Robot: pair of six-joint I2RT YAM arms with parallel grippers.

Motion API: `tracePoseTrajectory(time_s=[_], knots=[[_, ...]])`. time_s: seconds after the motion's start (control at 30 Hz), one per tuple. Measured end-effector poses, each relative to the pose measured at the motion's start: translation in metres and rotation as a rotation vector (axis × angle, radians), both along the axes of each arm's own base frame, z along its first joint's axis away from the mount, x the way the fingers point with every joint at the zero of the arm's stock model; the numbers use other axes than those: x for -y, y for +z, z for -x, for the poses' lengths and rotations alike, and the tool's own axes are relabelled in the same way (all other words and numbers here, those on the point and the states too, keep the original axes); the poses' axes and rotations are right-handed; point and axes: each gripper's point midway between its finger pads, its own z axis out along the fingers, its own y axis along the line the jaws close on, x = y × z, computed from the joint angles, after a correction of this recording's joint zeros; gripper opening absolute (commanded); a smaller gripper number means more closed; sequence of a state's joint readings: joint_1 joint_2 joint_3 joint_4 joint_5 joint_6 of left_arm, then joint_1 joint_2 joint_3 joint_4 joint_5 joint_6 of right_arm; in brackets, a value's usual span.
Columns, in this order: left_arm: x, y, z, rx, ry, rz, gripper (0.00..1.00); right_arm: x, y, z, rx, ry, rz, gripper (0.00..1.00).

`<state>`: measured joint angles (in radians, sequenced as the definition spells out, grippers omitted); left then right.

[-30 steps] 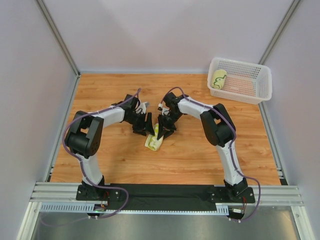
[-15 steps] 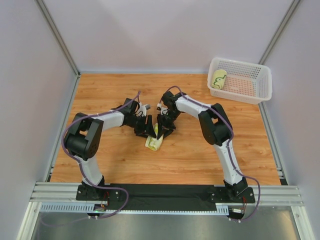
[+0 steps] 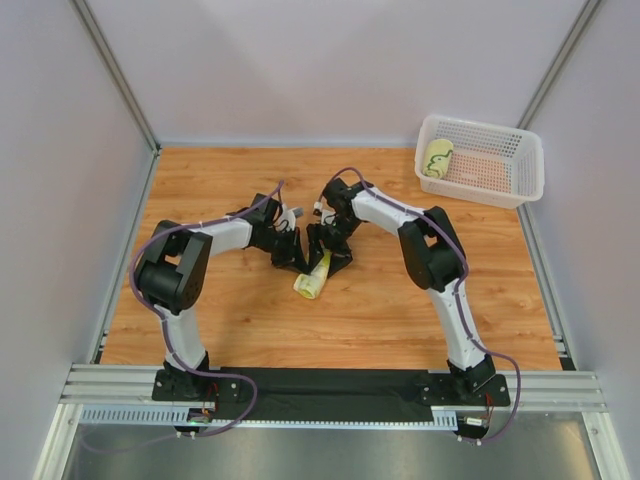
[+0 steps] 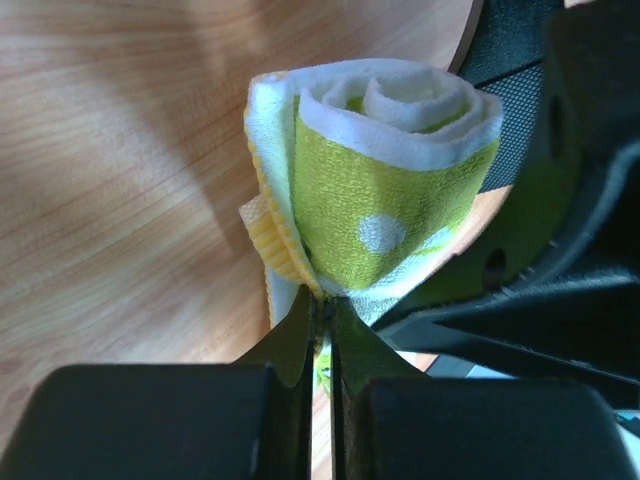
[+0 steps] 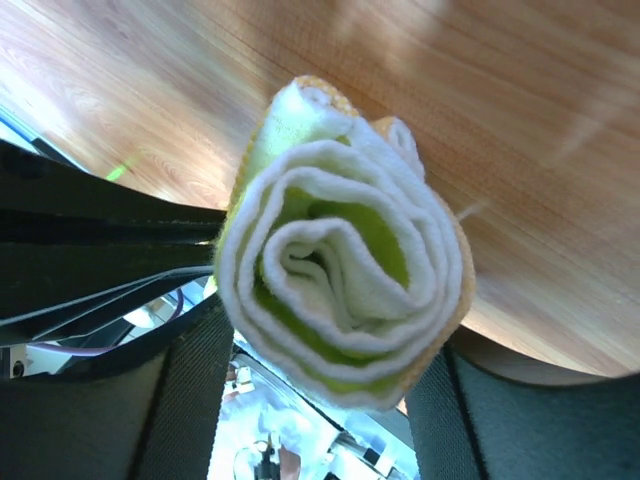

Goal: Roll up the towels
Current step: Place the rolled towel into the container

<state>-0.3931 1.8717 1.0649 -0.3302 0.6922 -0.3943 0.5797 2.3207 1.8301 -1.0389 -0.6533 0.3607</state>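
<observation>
A rolled yellow-green and white towel [image 3: 312,279] lies on the wooden table between both grippers. My left gripper [image 3: 297,254] is shut, pinching the loose edge of the towel [image 4: 385,190] between its fingertips [image 4: 300,330]. My right gripper [image 3: 331,252] stands open, one finger [image 5: 190,390] on each side of the towel's spiral end [image 5: 340,290]. In the left wrist view the right gripper's black fingers [image 4: 560,260] sit just behind the roll. A second rolled towel [image 3: 437,157] lies in the white basket [image 3: 522,175].
The white basket stands at the back right corner of the table. Grey walls enclose the wooden table [image 3: 220,310] on three sides. A metal rail [image 3: 330,385] with the arm bases runs along the near edge.
The left gripper has closed on the towel's edge. The right gripper has opened around the roll. The left gripper has shifted slightly right, and the roll has turned a little.
</observation>
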Motion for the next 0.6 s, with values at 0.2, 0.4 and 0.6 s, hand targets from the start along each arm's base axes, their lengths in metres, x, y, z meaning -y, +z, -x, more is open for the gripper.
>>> tracePoseTrajectory(time_s=[0.2, 0.4, 0.6], knots=[[-0.002, -0.003, -0.001, -0.039, 0.021, -0.002, 0.0, 0.012, 0.014, -0.009, 0.029, -0.054, -0.033, 0.69], [-0.004, -0.008, -0.002, -0.17, 0.086, 0.044, 0.0, 0.029, 0.029, -0.014, 0.069, -0.138, -0.083, 0.69], [-0.003, -0.01, -0.002, -0.286, 0.15, 0.104, 0.0, 0.026, 0.008, -0.002, 0.05, -0.204, -0.091, 0.67]])
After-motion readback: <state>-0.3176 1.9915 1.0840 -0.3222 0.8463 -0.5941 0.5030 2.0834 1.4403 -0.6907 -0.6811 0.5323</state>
